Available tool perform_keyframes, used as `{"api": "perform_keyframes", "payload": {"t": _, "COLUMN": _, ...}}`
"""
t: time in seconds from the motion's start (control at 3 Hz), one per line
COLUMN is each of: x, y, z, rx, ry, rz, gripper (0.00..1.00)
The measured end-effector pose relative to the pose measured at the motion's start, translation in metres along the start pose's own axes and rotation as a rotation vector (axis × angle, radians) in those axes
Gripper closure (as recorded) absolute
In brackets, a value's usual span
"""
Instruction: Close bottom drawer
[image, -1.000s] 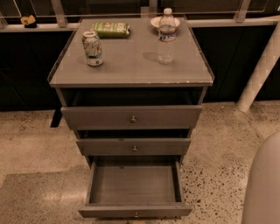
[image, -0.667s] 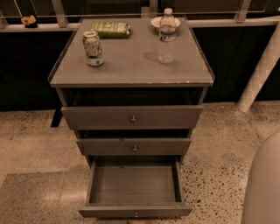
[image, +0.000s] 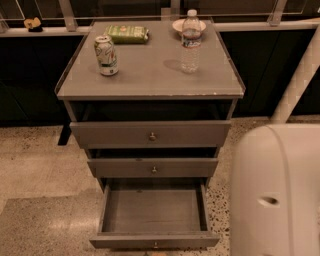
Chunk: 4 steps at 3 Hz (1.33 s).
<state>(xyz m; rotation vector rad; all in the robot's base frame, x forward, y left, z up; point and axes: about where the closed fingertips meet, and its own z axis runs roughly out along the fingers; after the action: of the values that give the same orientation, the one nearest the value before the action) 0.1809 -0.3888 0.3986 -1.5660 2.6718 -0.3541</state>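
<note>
Gripper out of frame, so its grip cannot be told; only a white robot shell (image: 275, 190) looms near the cabinet (image: 150, 93), off its front corner on the camera's right. At the cabinet's foot the bottom drawer (image: 154, 210) stands pulled far out and empty, its knob (image: 155, 245) facing outward, the panel a closing push would likely meet. Above it, the middle drawer (image: 152, 168) and top drawer (image: 150, 134) sit slightly proud. On the tabletop (image: 150, 70), a can (image: 106, 55), water bottle (image: 190, 42) and green packet (image: 127, 33) stand above the drawers' travel.
</note>
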Motion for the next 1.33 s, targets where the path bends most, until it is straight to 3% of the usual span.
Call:
{"api": "perform_keyframes", "payload": {"t": 0.33, "x": 0.010, "y": 0.016, "z": -0.020, "rx": -0.037, "ry": 0.123, "rz": -0.281, "gripper": 0.00}}
{"api": "perform_keyframes", "payload": {"t": 0.67, "x": 0.015, "y": 0.004, "z": -0.028, "rx": 0.010, "ry": 0.161, "rz": -0.358, "gripper": 0.00}}
{"api": "perform_keyframes", "payload": {"t": 1.0, "x": 0.015, "y": 0.004, "z": -0.028, "rx": 0.011, "ry": 0.161, "rz": -0.358, "gripper": 0.00}}
{"api": "perform_keyframes", "payload": {"t": 1.33, "x": 0.033, "y": 0.006, "z": -0.036, "rx": 0.047, "ry": 0.166, "rz": -0.402, "gripper": 0.00}}
